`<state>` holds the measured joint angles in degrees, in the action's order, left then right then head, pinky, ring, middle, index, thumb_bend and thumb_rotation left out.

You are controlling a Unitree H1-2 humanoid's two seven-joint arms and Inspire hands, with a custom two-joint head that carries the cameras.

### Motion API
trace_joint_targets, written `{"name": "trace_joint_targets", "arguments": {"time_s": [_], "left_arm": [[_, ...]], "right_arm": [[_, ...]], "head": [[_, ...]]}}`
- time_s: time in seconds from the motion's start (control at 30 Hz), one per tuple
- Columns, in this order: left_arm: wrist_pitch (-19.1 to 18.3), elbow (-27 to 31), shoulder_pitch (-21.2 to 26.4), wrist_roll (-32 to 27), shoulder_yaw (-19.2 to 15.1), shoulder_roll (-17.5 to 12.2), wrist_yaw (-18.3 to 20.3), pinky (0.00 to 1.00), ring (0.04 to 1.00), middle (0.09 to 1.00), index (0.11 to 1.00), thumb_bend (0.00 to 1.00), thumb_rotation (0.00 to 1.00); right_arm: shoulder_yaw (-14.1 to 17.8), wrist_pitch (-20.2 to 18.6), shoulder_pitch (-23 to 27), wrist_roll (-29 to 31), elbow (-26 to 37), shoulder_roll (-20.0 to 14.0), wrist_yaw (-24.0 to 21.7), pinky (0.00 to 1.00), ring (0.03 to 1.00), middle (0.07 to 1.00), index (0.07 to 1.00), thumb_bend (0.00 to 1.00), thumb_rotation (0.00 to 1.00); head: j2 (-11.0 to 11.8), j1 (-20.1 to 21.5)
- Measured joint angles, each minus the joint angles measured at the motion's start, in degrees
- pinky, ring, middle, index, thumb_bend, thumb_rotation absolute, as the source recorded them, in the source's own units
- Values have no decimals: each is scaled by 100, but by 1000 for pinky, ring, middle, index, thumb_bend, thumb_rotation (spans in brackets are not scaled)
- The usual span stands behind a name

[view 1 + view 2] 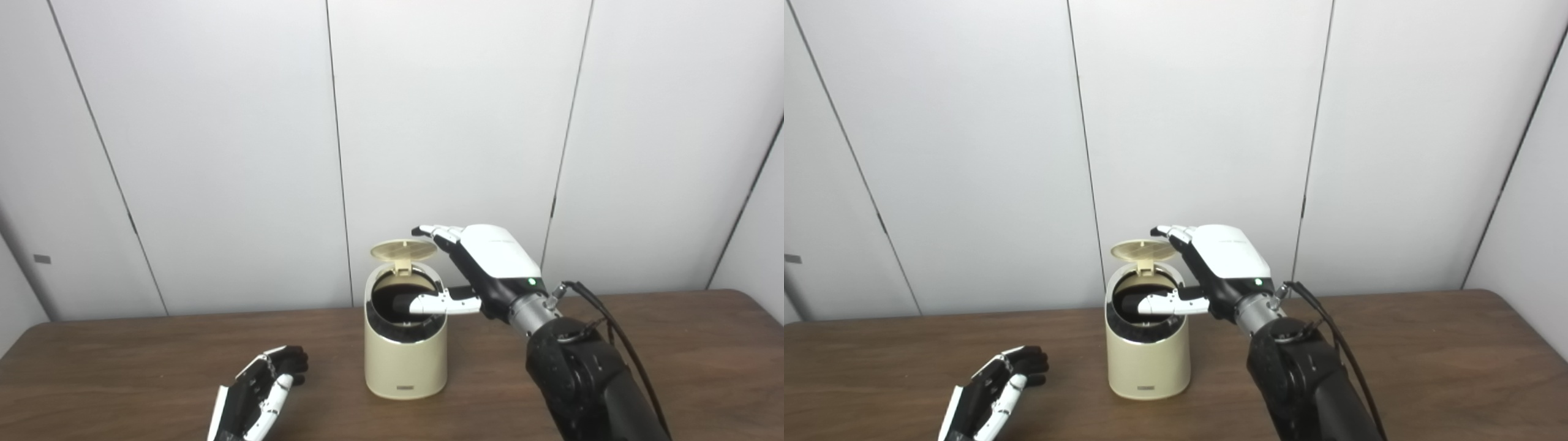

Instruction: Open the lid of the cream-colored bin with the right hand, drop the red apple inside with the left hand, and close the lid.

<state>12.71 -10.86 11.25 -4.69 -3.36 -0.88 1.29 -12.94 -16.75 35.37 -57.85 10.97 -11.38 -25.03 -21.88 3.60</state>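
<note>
Nearest the cameras, low at left: left hand point(260, 392) held above the brown table point(674, 343), palm side turned inward, fingers curled loosely together, nothing visibly held; well apart from the bin, to its left.

Centre of table: cream-colored bin point(405, 361) standing upright, small label plate low on its front face. Opening dark inside; contents not discernible. Red apple not seen anywhere in either view; cannot tell whether inside the bin.

Right of bin: dark forearm rising from the bottom edge, cable point(612, 324) looping along its outer side, metal wrist, small green light lit on the back of the right hand point(484, 269). Right hand raised beside and above the bin, fingers extended and spread, not clamped on anything. Thumb point(429, 303) reaching sideways across the bin's open mouth, appearing in front of the dark interior; contact with the rim cannot be told. Fingertips point(429, 231) stretched leftward, above and just behind the lid's right edge; touching or not cannot be told.

Lid point(403, 249) hinged at the rear of the bin, swung up, ribbed underside showing, tilted toward the wall.

Farthest back: white panelled wall point(245, 153) with dark vertical seams
</note>
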Motion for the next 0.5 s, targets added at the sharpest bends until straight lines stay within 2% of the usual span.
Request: {"name": "trace_joint_targets", "arguments": {"time_s": [0.1,0.23,0.4,0.5], "left_arm": [[-21,8,-3,21,6,2,-11,670,687,668,643,399,473],[-27,37,-18,24,35,10,-9,685,692,671,649,390,483],[-58,90,-42,24,44,41,-16,688,693,670,644,404,502],[-61,101,-45,25,47,54,-29,689,693,671,645,401,508]], "right_arm": [[-43,-94,39,-1,-174,-2,-10,800,882,880,852,800,861],[-190,-109,196,-41,-498,-48,-9,829,895,877,849,793,872],[-199,-184,225,33,-522,-46,-9,822,892,879,849,771,849],[-226,-203,173,51,-457,-56,-9,801,879,868,841,781,877]], "head": [[9,-9],[-18,-9],[-26,-18],[-53,-18]]}}
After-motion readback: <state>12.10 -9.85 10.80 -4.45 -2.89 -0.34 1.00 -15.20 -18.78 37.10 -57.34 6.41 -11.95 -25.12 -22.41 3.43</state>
